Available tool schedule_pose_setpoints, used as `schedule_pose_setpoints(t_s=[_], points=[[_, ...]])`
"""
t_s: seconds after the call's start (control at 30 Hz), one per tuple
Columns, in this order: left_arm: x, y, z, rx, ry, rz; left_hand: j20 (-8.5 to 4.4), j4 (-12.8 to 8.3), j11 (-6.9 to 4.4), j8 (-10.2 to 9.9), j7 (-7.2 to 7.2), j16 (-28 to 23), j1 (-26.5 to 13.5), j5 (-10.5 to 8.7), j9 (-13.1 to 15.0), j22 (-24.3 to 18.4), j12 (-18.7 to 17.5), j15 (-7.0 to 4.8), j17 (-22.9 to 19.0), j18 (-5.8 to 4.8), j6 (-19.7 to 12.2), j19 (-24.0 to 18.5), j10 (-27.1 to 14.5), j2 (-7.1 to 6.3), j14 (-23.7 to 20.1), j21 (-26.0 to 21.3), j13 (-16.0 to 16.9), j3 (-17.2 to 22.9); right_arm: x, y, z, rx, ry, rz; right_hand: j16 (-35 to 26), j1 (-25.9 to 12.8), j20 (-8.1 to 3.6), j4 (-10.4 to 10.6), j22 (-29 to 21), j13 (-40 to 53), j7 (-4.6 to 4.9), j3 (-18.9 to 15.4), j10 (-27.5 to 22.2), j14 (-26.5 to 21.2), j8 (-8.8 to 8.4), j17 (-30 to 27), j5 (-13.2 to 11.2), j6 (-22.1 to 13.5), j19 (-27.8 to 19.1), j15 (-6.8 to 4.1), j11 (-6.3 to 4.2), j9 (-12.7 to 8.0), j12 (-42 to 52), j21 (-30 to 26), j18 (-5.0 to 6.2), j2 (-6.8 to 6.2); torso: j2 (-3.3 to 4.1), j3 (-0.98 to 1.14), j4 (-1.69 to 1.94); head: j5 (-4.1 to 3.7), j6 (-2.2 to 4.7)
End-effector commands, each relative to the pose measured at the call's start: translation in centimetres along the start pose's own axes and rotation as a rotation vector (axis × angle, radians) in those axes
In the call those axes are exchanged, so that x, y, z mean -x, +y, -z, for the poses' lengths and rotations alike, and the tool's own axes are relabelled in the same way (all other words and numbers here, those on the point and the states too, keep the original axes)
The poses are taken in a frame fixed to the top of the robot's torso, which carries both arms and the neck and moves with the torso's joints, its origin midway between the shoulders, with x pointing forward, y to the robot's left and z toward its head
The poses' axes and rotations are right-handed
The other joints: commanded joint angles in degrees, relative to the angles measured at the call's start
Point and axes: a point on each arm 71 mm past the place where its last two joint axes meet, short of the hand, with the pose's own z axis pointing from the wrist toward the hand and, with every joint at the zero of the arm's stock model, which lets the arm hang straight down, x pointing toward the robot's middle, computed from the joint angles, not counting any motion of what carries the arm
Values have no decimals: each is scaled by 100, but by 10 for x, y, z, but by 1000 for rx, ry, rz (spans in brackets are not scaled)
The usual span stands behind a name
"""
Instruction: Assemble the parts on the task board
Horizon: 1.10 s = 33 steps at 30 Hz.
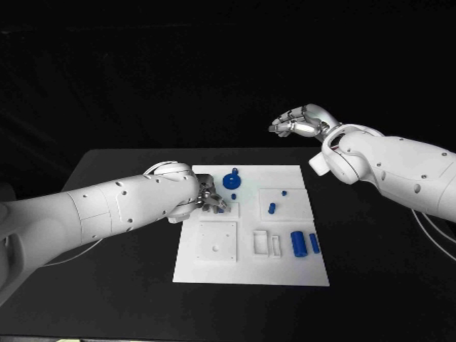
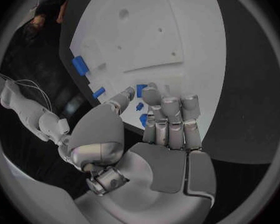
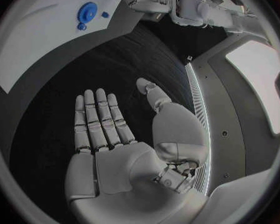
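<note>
Those small blue parts (image 1: 299,241) look light, stiff and slippery, best pinched mid-barrel; left robot hand (image 1: 209,199) hovers fingers apart, right robot hand (image 1: 302,122) spread empty.

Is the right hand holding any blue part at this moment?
No. In the right wrist view the right hand is flat with its fingers stretched out and nothing in them, against the dark space beyond the table's edge.
</note>
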Motion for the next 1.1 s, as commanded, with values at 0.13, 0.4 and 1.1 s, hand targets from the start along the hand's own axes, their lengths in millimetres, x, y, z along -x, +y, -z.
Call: schedule_pose_setpoints(t_s=[0.13,0.4,1.1], points=[[-12,-2,-3,-19,59,4,-707,-63,-10,53,-31,33,4,25,-42,12,39,-33,16,-65,44,44,65,78,17,32,13,-8,-1,1,0,4,2,6,1,34,14,-5,11,-8,103,-29,41,-29,22,-10,39,10,-44,-5,16,-7,-38,-20,31,-21,0,4,4,-13,-23],[-13,-3,-2,-26,77,15,-719,-320,1,60,-20,29,188,26,-111,28,26,-26,27,-64,-12,44,75,294,17,37,13,54,-1,1,0,5,2,6,3,32,15,-4,13,-8,103,-31,42,-30,23,-12,39,11,-45,-5,16,-9,-39,-21,32,-21,-8,5,8,-21,-40],[-12,-2,-2,-51,73,70,-693,-1220,32,126,10,41,752,552,-240,58,16,14,54,-125,-8,74,138,945,51,58,18,281,-3,-1,0,1,8,4,7,27,17,-2,17,-8,103,-34,44,-32,25,-17,41,10,-46,-4,15,-12,-40,-22,33,-19,-10,1,11,-14,-54]])
